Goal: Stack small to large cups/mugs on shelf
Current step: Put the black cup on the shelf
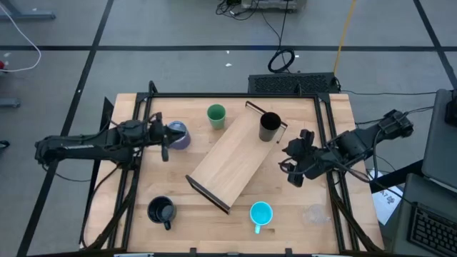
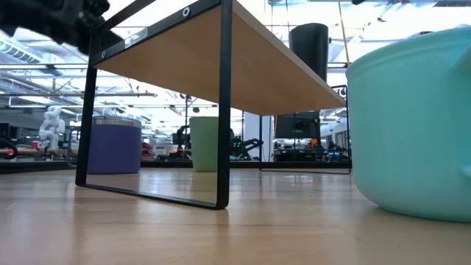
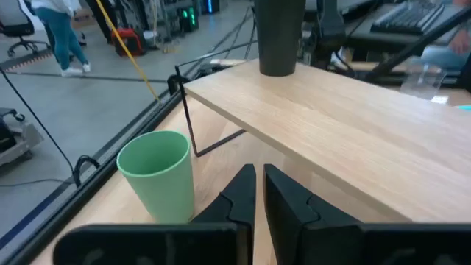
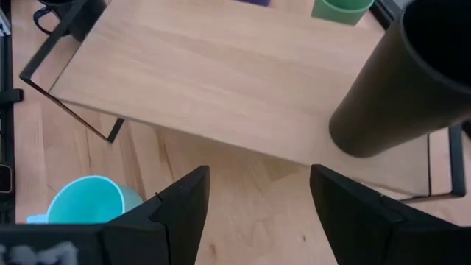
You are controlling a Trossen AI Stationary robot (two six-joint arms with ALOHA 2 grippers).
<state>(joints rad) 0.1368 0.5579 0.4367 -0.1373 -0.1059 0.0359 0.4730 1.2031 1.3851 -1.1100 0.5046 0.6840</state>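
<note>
The light-wood shelf (image 1: 235, 157) lies slantwise mid-table on its black end brackets. The tall black mug (image 1: 269, 126) stands upright on its far right end. On the table stand the green cup (image 1: 216, 116), the purplish-grey mug (image 1: 180, 135), the squat black mug (image 1: 161, 211), the cyan mug (image 1: 260, 214) and the tiny clear cup (image 1: 314, 213). My left gripper (image 3: 255, 184) is shut on nothing and is raised beside and above the purplish-grey mug, pointing toward the green cup (image 3: 158, 173). My right gripper (image 4: 257, 213) hangs open above the table, right of the shelf (image 4: 221, 73), and tilts down toward it.
A black frame (image 1: 325, 143) runs around the tabletop's edges. Bare wood shows between the shelf's near bracket (image 1: 208, 194) and the two front mugs. In the low view the cyan mug (image 2: 412, 125) fills the right side. A person (image 3: 59, 37) walks in the room beyond.
</note>
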